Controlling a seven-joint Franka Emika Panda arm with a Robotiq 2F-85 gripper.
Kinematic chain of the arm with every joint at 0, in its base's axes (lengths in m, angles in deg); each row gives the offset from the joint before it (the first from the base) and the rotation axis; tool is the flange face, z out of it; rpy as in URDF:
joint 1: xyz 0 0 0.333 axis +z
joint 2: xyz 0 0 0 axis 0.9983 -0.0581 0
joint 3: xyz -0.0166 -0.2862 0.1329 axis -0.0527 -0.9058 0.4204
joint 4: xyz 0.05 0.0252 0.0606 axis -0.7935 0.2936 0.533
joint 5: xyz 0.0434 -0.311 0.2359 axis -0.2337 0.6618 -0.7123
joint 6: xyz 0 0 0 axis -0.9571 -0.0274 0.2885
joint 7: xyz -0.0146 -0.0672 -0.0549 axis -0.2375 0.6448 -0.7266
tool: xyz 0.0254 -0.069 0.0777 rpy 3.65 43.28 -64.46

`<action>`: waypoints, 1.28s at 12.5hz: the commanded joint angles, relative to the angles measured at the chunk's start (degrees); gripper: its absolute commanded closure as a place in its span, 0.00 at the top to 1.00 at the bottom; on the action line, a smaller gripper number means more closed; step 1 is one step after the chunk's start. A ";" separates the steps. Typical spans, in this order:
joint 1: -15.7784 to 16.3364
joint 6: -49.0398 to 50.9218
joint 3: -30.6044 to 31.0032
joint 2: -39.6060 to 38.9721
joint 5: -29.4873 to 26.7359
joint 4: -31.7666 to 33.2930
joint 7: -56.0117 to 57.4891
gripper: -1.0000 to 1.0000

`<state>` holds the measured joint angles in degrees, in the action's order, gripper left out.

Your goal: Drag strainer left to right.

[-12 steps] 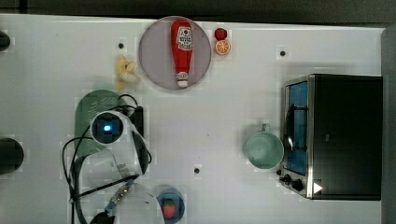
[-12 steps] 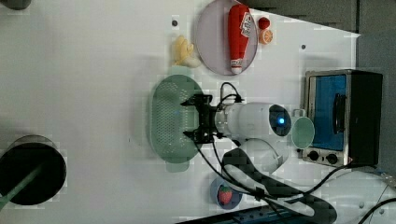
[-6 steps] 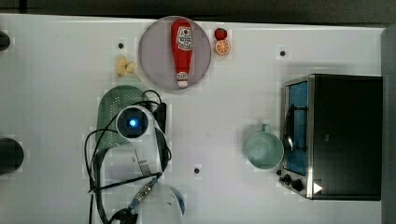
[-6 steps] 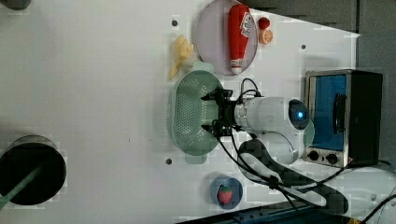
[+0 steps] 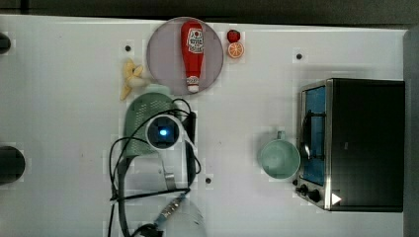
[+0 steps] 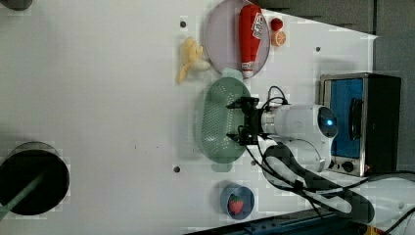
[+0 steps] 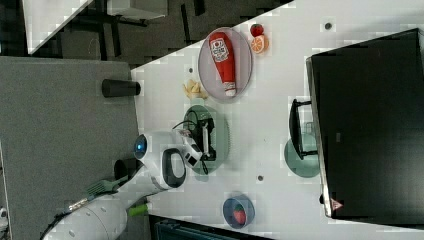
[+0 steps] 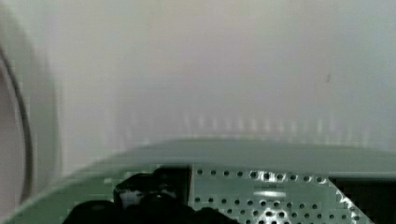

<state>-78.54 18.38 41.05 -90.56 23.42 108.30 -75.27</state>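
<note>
Strainer [image 6: 215, 120] dragged rightward in top view

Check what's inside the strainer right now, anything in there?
The open gripper reaches into the strainer, fingers spread against its perforated inside. No other item shows in it. In the top view the arm covers much of the bowl, so that part cannot be checked.

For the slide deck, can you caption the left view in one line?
Open gripper reaching into the mint-green strainer, below the plate holding a ketchup bottle.
</note>
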 commanded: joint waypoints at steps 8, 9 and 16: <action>-1.57 0.41 -13.72 1.72 0.47 2.54 16.45 1.00; -1.60 0.38 -15.13 1.73 0.47 2.56 17.81 1.00; -1.71 0.36 -20.58 2.14 0.71 1.95 23.16 1.00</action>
<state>-81.18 17.93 19.95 -89.84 24.54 110.43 -55.49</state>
